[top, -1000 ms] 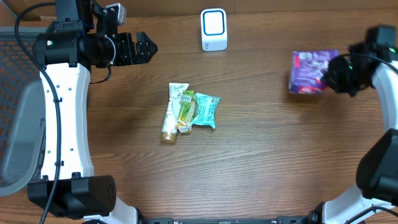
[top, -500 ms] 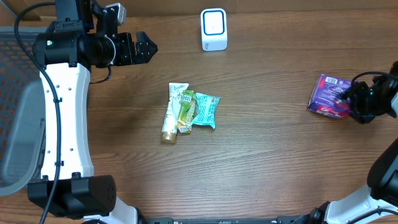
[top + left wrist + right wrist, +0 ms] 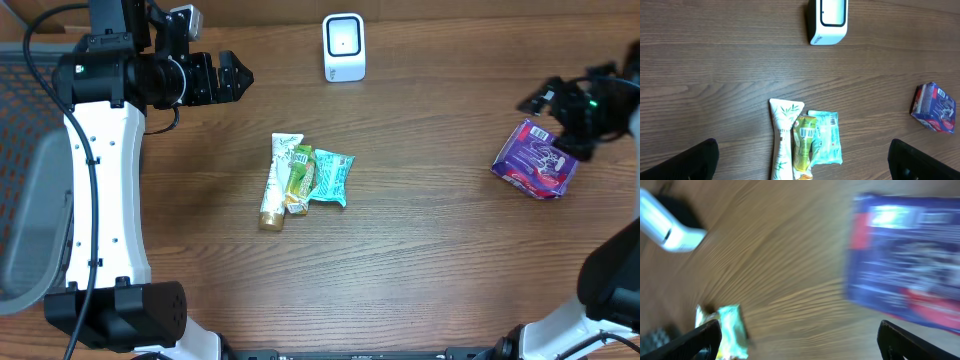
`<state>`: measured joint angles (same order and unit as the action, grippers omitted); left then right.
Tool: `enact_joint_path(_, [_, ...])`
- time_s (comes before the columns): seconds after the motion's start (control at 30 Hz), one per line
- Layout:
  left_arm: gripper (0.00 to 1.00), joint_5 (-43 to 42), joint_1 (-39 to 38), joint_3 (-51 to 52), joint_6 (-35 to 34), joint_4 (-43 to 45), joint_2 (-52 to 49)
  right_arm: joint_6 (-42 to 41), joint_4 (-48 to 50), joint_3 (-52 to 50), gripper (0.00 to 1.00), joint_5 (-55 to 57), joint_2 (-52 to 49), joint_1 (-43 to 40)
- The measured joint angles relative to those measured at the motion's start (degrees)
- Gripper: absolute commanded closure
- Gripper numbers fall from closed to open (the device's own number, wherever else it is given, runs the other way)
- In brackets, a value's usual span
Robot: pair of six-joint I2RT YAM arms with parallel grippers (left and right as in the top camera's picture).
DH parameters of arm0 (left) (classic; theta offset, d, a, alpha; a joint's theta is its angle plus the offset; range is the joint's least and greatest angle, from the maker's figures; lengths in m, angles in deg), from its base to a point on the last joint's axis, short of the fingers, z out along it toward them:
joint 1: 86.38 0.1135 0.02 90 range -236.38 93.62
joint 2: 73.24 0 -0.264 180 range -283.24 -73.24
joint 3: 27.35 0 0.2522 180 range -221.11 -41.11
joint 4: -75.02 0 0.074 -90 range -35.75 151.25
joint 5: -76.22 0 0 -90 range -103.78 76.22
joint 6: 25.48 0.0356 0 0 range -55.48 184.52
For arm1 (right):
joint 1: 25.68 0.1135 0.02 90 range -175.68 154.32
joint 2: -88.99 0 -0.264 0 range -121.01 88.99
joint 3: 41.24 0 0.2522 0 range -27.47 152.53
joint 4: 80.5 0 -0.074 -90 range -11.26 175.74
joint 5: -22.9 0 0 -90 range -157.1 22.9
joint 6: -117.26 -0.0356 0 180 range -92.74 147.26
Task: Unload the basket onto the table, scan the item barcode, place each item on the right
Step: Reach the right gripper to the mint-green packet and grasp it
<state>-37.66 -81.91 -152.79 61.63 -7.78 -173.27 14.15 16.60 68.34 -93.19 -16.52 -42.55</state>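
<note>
On the brown wood-grain table (image 3: 430,260), a purple foil packet (image 3: 536,162) lies free; left gripper (image 3: 240,78) and right gripper (image 3: 800,337) both gape.

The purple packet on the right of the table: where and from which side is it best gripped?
Probably across the narrow width of the purple packet, coming down from above: it lies alone on the wood table, with both long edges free.

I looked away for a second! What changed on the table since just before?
The right arm carried the shiny purple plastic packet nearer the robot and a little to its right. It then opened its jaws, left the packet lying on the wooden table, and moved off it. The left arm, the white box scanner and the three packets in the middle stayed put.
</note>
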Motion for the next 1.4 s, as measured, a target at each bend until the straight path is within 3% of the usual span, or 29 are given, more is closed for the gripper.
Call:
enact_joint_path(0.2, [0.0, 0.0, 0.0, 0.0, 0.0, 0.0, 0.0, 0.0, 4.7, -2.3, 0.0, -3.0, 0.0, 12.2])
enact_joint_path(0.3, [0.01, 0.0, 0.0, 0.0, 0.0, 0.0, 0.0, -1.9, 10.0, -6.4, 0.06, -3.7, 0.0, 18.5])
enact_joint_path(0.53, [0.0, 0.0, 0.0, 0.0, 0.0, 0.0, 0.0, -11.5, 24.1, -19.4, 0.23, -4.3, -0.2, 30.8])
enact_joint_path(0.7, [0.0, 0.0, 0.0, 0.0, 0.0, 0.0, 0.0, -18.4, 33.8, -26.4, 0.24, -3.9, -0.4, 37.9])
enact_joint_path(0.87, [0.0, 0.0, 0.0, 0.0, 0.0, 0.0, 0.0, -28.0, 37.0, -29.2, 0.28, 1.7, -0.4, 45.6])
enact_joint_path(1.13, [0.01, 0.0, 0.0, 0.0, 0.0, 0.0, 0.0, -39.2, 41.5, -30.5, 0.52, 10.6, -0.4, 52.5])
enact_joint_path(1.4, [0.0, 0.0, 0.0, 0.0, 0.0, 0.0, 0.0, -44.1, 44.6, -31.7, 0.58, 17.3, -0.8, 54.2])
